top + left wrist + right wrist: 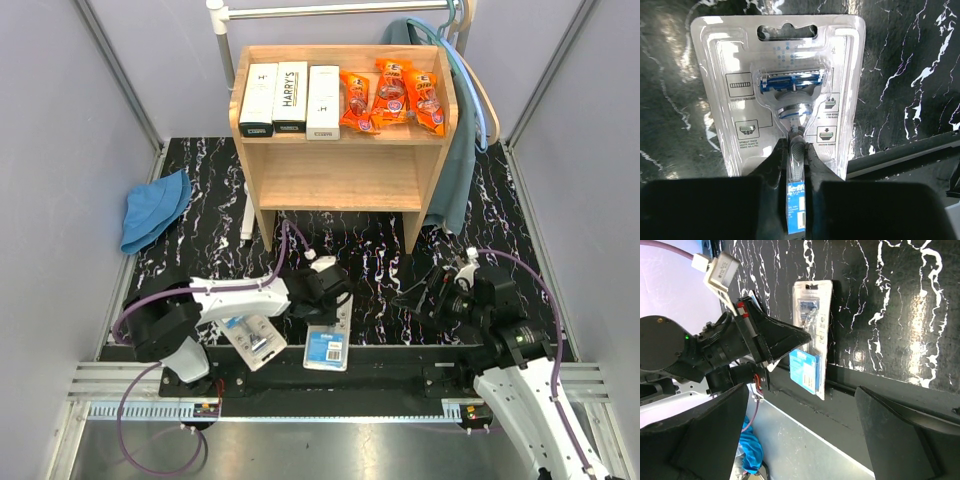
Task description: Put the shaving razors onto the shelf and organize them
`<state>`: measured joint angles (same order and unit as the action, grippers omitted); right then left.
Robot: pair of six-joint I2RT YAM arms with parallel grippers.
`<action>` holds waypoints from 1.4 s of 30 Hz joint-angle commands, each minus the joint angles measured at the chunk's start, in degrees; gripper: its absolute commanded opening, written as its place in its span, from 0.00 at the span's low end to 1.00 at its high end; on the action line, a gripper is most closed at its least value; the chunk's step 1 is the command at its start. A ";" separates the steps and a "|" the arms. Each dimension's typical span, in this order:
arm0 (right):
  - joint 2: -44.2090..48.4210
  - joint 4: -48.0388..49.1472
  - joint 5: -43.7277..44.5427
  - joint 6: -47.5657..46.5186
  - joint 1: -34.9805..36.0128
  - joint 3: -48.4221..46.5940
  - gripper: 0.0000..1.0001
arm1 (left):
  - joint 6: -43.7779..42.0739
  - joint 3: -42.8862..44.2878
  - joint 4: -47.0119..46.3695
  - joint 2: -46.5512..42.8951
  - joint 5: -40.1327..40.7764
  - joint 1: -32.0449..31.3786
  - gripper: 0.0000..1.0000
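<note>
Your left fingers [774, 164] are clamped on the raised handle bubble of one blister card [785, 85]. It lies face up on the black marbled tabletop [900, 75] near the front edge, hang-hole end pointing away from the wrist. Note a second blister card [252, 340] just beside it, partly under the left arm. Your right fingers [700, 440] stand wide apart, holding nothing, off to the right of the gripped card. On the shelf [340, 175], top tier: three white boxes [290, 98] at left, three orange pouches [392, 98] at right.
</note>
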<state>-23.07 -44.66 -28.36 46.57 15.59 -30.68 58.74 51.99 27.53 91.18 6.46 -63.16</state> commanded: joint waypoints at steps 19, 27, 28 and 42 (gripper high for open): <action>-21.04 23.65 8.40 7.92 24.80 -2.72 0.96 | -2.40 14.19 9.29 -14.18 6.28 5.67 0.00; -26.40 33.29 16.40 12.31 34.40 -3.78 0.87 | -2.31 16.12 10.88 -14.80 5.06 8.75 0.00; -26.93 34.98 16.84 12.84 35.81 -3.69 0.86 | -2.40 16.30 10.88 -14.97 4.88 8.84 0.00; -32.04 40.27 24.57 13.90 40.92 -3.87 0.50 | -1.70 14.99 10.00 -16.99 3.47 9.37 0.00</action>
<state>-57.34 -7.90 -8.32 59.92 56.10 -32.99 56.99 65.69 39.81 76.77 10.50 -54.19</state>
